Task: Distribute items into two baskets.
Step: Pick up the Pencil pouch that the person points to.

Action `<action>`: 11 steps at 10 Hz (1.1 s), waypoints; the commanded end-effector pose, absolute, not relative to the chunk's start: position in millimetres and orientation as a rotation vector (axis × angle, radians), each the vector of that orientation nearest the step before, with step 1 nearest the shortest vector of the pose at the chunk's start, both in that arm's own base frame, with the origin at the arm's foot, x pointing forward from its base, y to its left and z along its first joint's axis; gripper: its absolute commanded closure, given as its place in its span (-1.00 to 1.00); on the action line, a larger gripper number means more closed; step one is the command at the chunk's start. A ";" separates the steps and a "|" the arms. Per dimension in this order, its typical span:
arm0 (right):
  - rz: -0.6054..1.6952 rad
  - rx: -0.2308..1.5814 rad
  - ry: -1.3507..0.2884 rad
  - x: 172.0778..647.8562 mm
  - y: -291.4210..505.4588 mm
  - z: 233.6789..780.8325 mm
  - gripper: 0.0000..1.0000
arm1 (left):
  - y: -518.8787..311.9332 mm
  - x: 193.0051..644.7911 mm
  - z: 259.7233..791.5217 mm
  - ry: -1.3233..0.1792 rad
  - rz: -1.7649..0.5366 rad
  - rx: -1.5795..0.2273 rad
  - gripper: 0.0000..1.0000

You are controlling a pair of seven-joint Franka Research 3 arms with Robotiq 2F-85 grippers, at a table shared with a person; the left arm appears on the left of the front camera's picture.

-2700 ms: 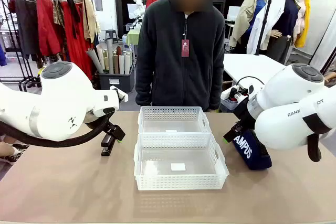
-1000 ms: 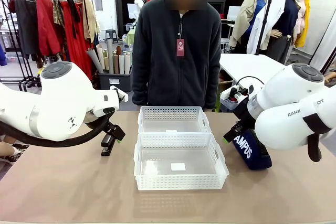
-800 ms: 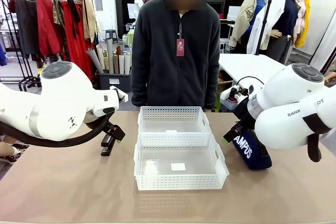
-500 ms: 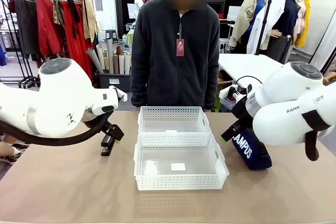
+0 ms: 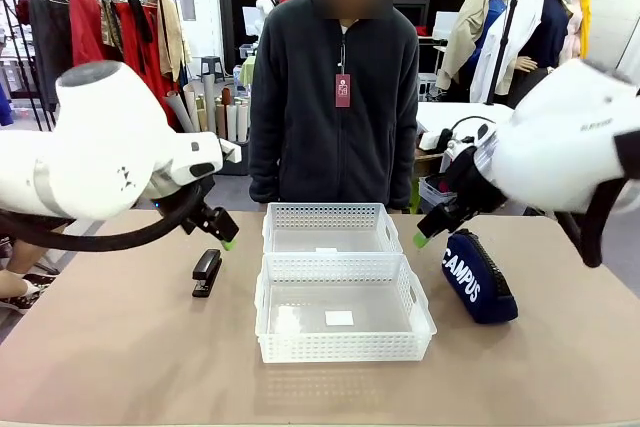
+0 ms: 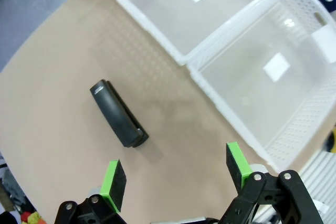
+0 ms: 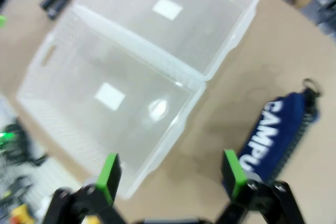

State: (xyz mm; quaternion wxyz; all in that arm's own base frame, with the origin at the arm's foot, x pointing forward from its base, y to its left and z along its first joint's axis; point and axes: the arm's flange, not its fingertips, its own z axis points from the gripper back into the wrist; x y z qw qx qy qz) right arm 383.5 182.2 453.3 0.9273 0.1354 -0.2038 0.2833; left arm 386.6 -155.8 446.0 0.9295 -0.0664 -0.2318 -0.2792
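Note:
The black stapler (image 5: 207,272) lies on the table left of the two baskets. My left gripper (image 5: 222,232) hangs open above and just behind it. Seen from the left wrist, the stapler (image 6: 116,114) lies ahead of the open left gripper (image 6: 177,170), apart from its green pads. The navy "CAMPUS" pouch (image 5: 478,277) lies right of the baskets, with my right gripper (image 5: 428,232) open above its far end. In the right wrist view the pouch (image 7: 278,129) lies ahead-right of the open right gripper (image 7: 170,172). The far basket (image 5: 330,215) and near basket (image 5: 340,347) hold nothing.
A person in a dark fleece (image 5: 335,97) stands at the table's far edge behind the baskets, arms down. The baskets touch end to end at the table's middle. Bare tabletop (image 5: 120,357) spreads in front of the stapler and the pouch.
Both arms have lifted: the left gripper rose off the stapler and the right gripper rose off the pouch. Both stayed open, and the items have not moved.

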 end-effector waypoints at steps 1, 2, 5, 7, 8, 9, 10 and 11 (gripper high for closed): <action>0.572 0.412 -0.333 391.1 163.9 477.0 -1.00 | -145.5 388.1 472.6 -0.435 -0.596 -0.267 -1.00; 0.564 0.498 -0.312 393.5 160.7 485.5 -1.00 | -143.6 389.6 485.5 -0.403 -0.581 -0.311 -1.00; 0.520 0.708 -0.338 405.7 147.3 502.8 -1.00 | -131.1 404.2 500.7 -0.323 -0.577 -0.483 -1.00; 0.534 0.710 -0.368 416.8 146.7 499.8 -1.00 | -134.4 412.1 502.9 -0.325 -0.594 -0.497 -1.00; 0.496 0.682 -0.337 399.1 148.4 509.4 -1.00 | -135.3 396.6 505.4 -0.340 -0.570 -0.466 -1.00; 0.496 0.682 -0.337 399.1 148.4 509.4 -1.00 | -135.3 396.6 505.4 -0.340 -0.570 -0.466 -1.00; 0.496 0.682 -0.337 399.1 148.4 509.4 -1.00 | -135.3 396.6 505.4 -0.340 -0.570 -0.466 -1.00; 0.496 0.682 -0.337 399.1 148.4 509.4 -1.00 | -135.3 396.6 505.4 -0.340 -0.570 -0.466 -1.00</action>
